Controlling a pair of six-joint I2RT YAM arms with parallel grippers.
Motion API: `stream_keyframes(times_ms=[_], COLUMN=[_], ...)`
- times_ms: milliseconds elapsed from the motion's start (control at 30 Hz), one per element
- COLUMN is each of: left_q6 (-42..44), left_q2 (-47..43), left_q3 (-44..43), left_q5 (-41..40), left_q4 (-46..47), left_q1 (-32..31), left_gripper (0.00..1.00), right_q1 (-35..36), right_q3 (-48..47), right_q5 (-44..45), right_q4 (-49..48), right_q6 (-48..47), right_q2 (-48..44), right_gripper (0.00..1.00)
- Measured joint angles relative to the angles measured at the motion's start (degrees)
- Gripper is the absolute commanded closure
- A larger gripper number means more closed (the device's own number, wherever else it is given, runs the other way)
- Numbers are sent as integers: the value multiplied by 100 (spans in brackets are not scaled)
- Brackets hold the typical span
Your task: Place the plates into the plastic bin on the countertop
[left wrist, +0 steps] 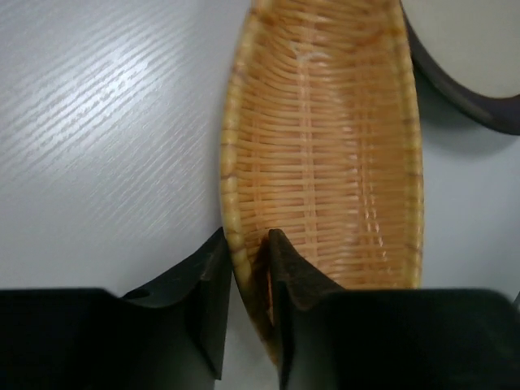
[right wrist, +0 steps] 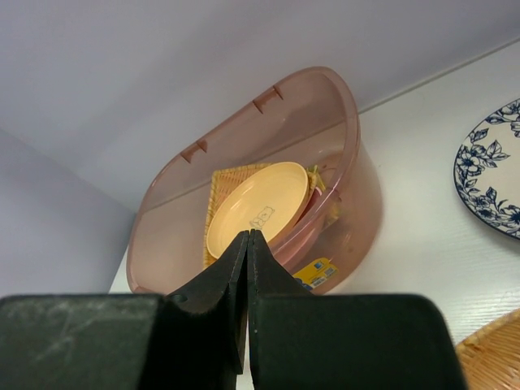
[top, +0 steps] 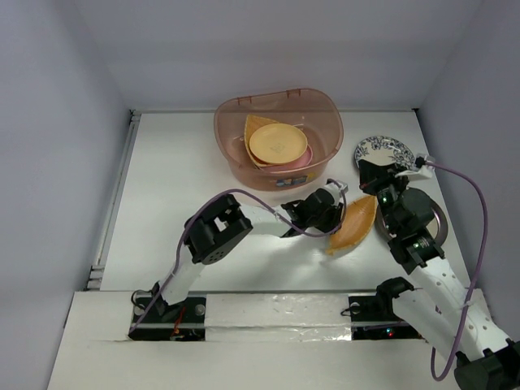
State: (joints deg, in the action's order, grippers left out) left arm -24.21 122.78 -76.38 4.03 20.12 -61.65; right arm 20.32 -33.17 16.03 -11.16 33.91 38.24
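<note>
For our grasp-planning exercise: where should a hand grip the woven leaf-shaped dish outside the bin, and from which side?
Pinch the leaf-shaped dish by its upturned long-side rim near the pointed end, one finger inside, one outside, coming from the left arm's side; the left hand grips that rim.

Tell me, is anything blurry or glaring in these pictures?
Top view: even, soft light, bin sharp. Left wrist: bright sheen on the countertop, near fingers dark and soft, leaf plate crisp. Right wrist: dark fingers fill the bottom, bin tilted.
</note>
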Motion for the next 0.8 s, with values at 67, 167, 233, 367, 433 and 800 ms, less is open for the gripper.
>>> stream_keyframes(times_ms=[67,167,233,367,433,800], left_q6=[-42,-127,-114,-57,-22,-15], left_q2=[50,-22,-140,-815,-1316,-4245], left_q3=[-85,-103,2,632,953,1460], left_q5=[-20,-42,-227,-638,-879,-1646], left_q4=[50,289,260,-35,-280,-186], left_q1=[0,0,-11,-13,-4,1600], left_gripper=[97,100,100,100,100,100], right_q1=[0,0,0,2,2,2], right_q3=[0,0,0,0,0,35], right_q5=[0,0,2,13,42,289], right_q4=[2,0,2,4,15,-52], right_q6=[0,0,0,0,0,20], right_q2=[0,0,-2,-42,-105,-909], right_gripper=[96,96,96,96,96,96])
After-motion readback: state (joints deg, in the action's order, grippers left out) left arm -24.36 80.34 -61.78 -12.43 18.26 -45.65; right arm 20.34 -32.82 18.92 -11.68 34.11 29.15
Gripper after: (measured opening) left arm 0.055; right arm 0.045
